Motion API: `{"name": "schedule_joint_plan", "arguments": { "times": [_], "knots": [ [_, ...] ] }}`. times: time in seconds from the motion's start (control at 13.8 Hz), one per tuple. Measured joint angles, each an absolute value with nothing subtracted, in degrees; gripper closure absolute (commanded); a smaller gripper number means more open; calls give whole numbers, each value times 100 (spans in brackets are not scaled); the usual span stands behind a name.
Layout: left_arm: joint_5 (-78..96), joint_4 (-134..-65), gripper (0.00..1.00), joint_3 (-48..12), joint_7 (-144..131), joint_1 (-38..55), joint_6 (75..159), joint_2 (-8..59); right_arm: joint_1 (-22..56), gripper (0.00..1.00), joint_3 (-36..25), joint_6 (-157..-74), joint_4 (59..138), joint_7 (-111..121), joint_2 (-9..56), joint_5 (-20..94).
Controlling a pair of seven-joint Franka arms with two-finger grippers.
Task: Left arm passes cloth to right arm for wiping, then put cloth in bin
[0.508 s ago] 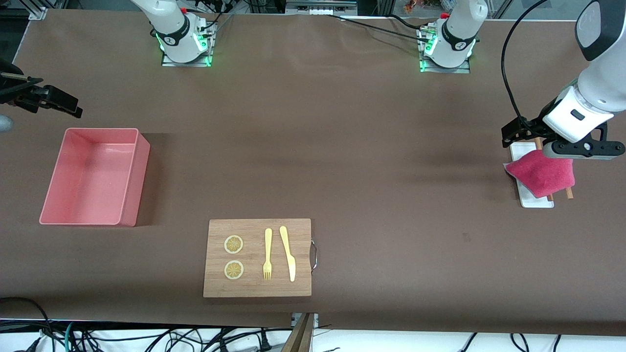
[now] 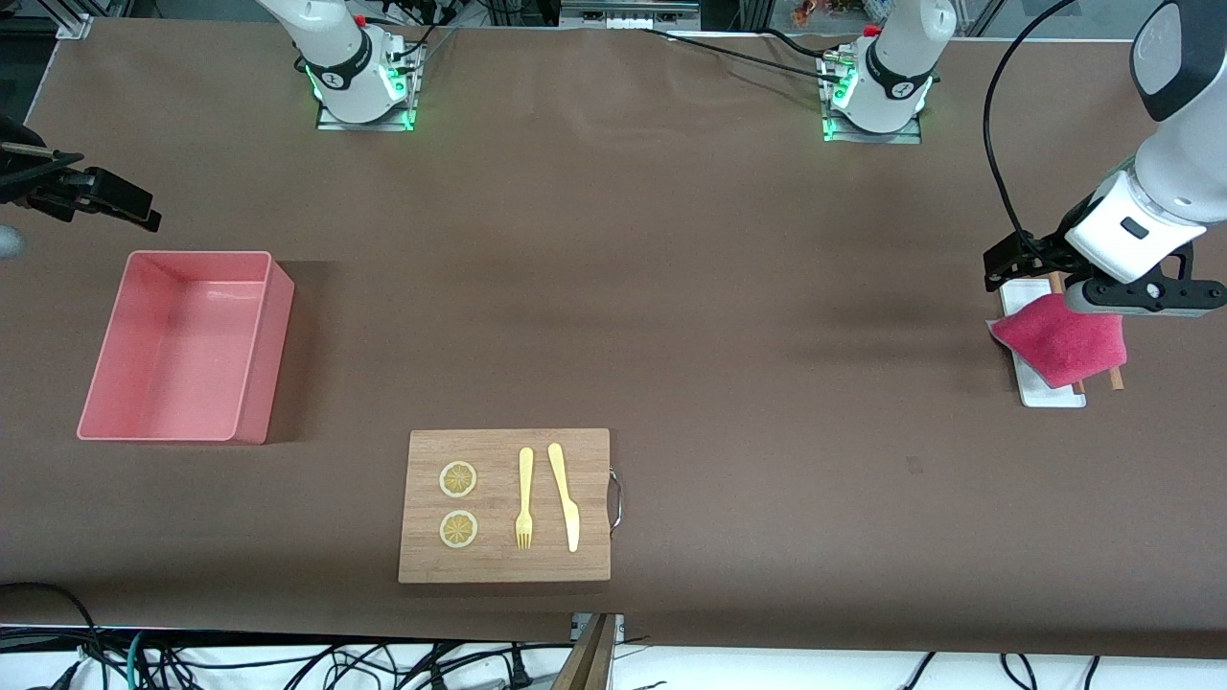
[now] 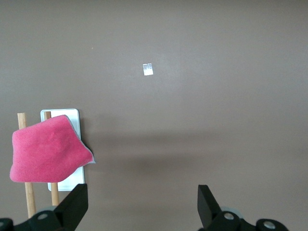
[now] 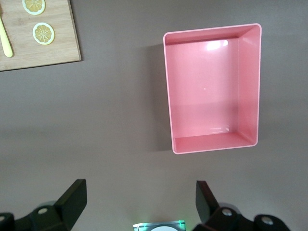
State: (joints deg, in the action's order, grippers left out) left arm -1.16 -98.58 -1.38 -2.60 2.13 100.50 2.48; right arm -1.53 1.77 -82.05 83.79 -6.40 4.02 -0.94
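The crimson-pink cloth (image 2: 1059, 337) lies draped over a small white tray (image 2: 1050, 395) and two wooden sticks (image 2: 1116, 379) at the left arm's end of the table. My left gripper (image 2: 1145, 297) hovers above it, open and empty. In the left wrist view the cloth (image 3: 45, 149) lies off to one side of the left gripper (image 3: 143, 211), with bare table between the fingers. My right gripper (image 2: 134, 206) waits open and empty over the table by the salmon-pink bin (image 2: 271, 355). The right wrist view shows the right gripper (image 4: 143, 207) and the empty bin (image 4: 168, 96).
A wooden board (image 2: 503, 565) nearer the front camera holds two lemon slices (image 2: 458, 479), a fork (image 2: 524, 498) and a knife (image 2: 564, 494). Its corner shows in the right wrist view (image 4: 43, 53). A small white tag (image 3: 147, 69) lies on the table.
The left arm has shifted very slightly over the tray. The cloth and the right arm have not moved.
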Motion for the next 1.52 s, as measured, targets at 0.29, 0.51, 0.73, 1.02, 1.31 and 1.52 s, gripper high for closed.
{"name": "schedule_joint_plan", "arguments": {
  "times": [0.29, 0.51, 0.73, 1.02, 1.31, 1.52],
  "knots": [
    [-116, -9836, 0, -136, -255, 213, 9982, 365, -154, 0, 171, -8207, 8379, -582, 403, -96],
    [-116, -9827, 0, -115, -221, 207, 9982, 483, -159, 0, 169, -8208, 8379, -565, 406, -97],
    [-116, -9807, 0, -90, -182, 197, 9981, 521, -160, 0, 169, -8212, 8379, -564, 407, -97],
    [-116, -9806, 0, -89, -179, 196, 9887, 529, -160, 0, 169, -8218, 8379, -562, 407, -97],
    [-116, -9806, 0, -89, -178, 196, 9859, 538, -160, 0, 169, -8220, 8379, -562, 407, -97],
    [-116, -9805, 0, -89, -178, 196, 9825, 541, -160, 0, 169, -8221, 8379, -561, 407, -97]
  ]
}}
